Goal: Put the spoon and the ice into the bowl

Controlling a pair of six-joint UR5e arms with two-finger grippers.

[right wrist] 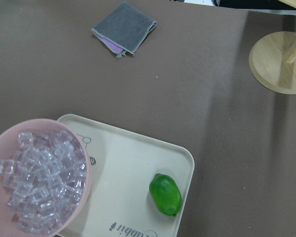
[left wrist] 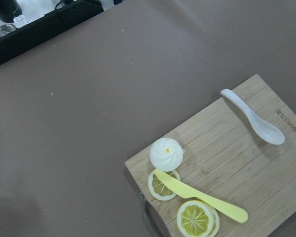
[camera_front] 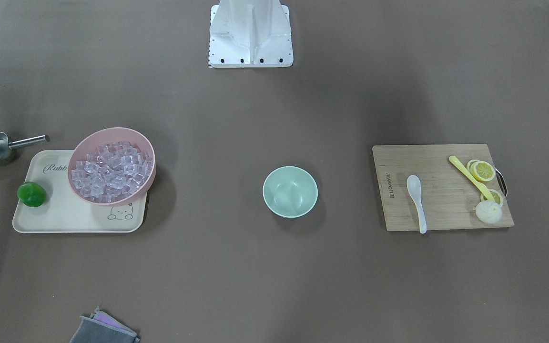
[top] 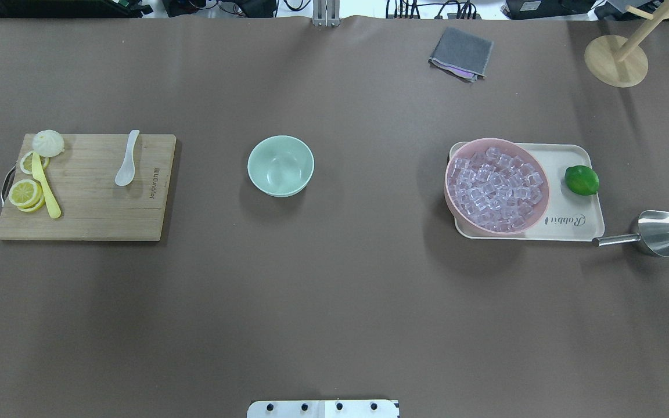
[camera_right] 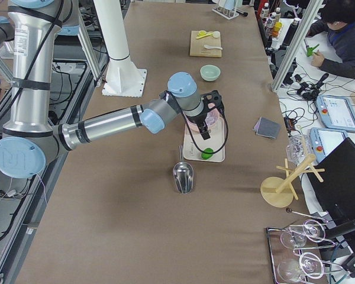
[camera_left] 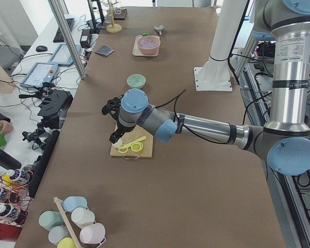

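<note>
— Which step is being taken up?

— The opening one, it is judged. The smooth mint bowl [top: 280, 165] is being shown bare at mid-table. The glossy white spoon [top: 125, 168] is being shown flat on the wooden cutting board [top: 90, 203], well apart from the bowl. The ice [top: 497, 188], small glassy cubes, is being shown heaped in the pink bowl [top: 448, 180] on the cream tray [top: 567, 209].

— And the grippers?

— The left gripper [camera_left: 115, 136] is being held near the board's outer end, and the right gripper [camera_right: 215, 102] near the tray (they are being caught clearly only by the side views, but the jaws of both are set wide open).

— What is being called for next?

— Probably a descent onto the spoon's long, slender handle. A rounded, slippery glaze is being dealt with, so a centred pinch is being asked for. The cubes are being judged slick and loose, so the metal scoop [top: 659, 232] beside the tray may be needed.
</note>
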